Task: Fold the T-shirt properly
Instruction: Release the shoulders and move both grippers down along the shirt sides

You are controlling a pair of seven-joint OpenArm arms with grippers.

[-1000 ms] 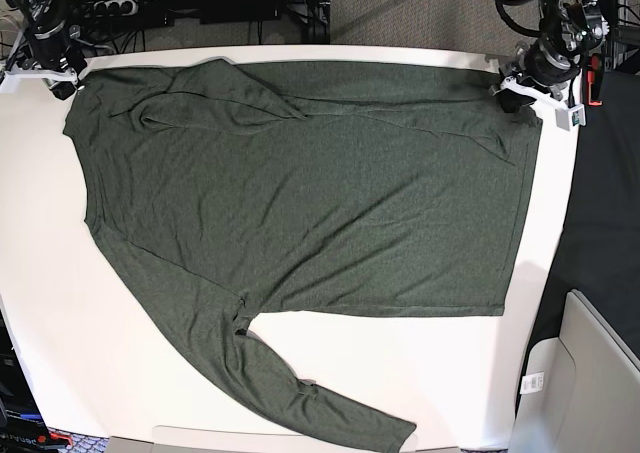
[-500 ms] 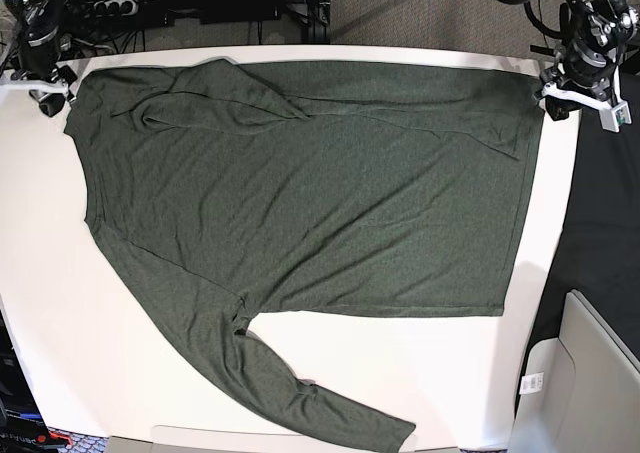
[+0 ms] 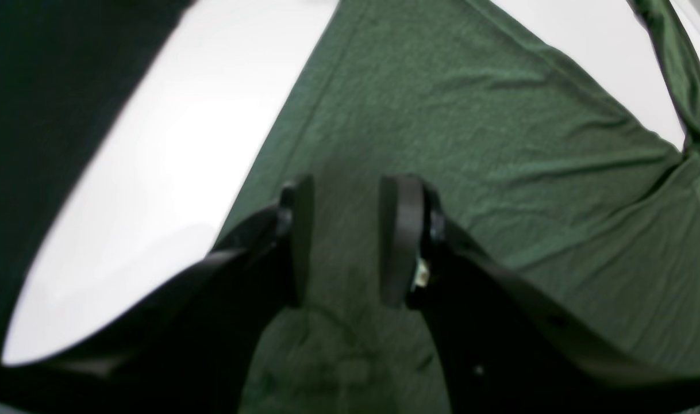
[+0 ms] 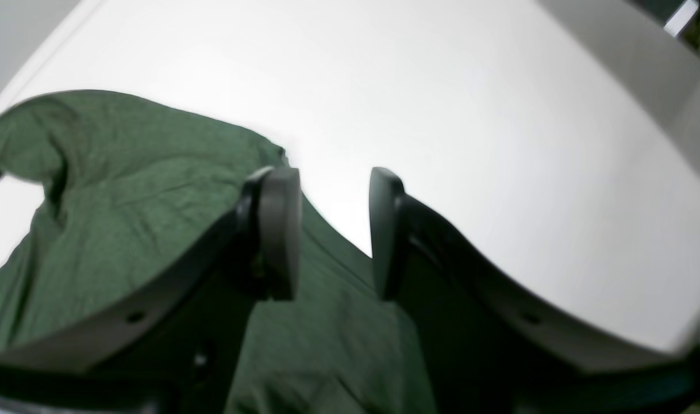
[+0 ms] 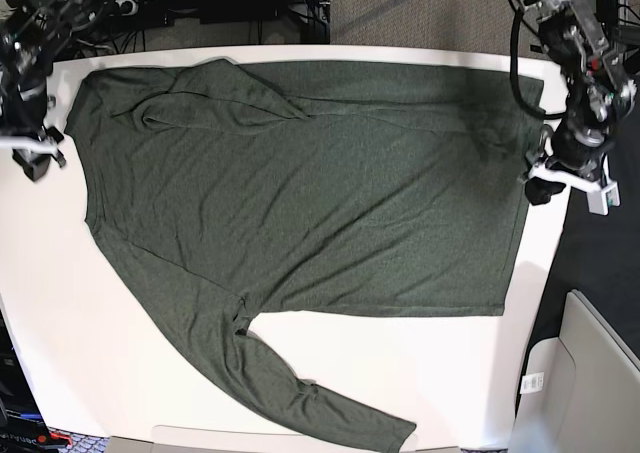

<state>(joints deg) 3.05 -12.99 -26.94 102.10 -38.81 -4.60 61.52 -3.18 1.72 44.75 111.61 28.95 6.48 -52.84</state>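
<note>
The dark olive-green T-shirt (image 5: pixel 300 193) lies spread flat on the white table (image 5: pixel 420 373). One long sleeve (image 5: pixel 320 403) trails to the near edge, and the other sleeve (image 5: pixel 220 98) is folded over the chest at the far side. My left gripper (image 5: pixel 541 187) hovers at the shirt's right hem, mid-way down that side. In the left wrist view it (image 3: pixel 350 190) stands open above the T-shirt (image 3: pixel 499 144), holding nothing. My right gripper (image 5: pixel 36 161) hangs just off the shirt's left edge. It (image 4: pixel 333 184) is open over the fabric border (image 4: pixel 126 190) and bare table.
Cables and a power strip (image 5: pixel 200 3) run behind the table's far edge. A grey bin (image 5: pixel 590 373) stands off the near right corner, beside a dark floor strip (image 5: pixel 600 263). White tabletop shows along the near edge and at the left.
Both arms have moved from the shirt's far corners toward the near side, along the table's left and right edges. The shirt has not shifted.
</note>
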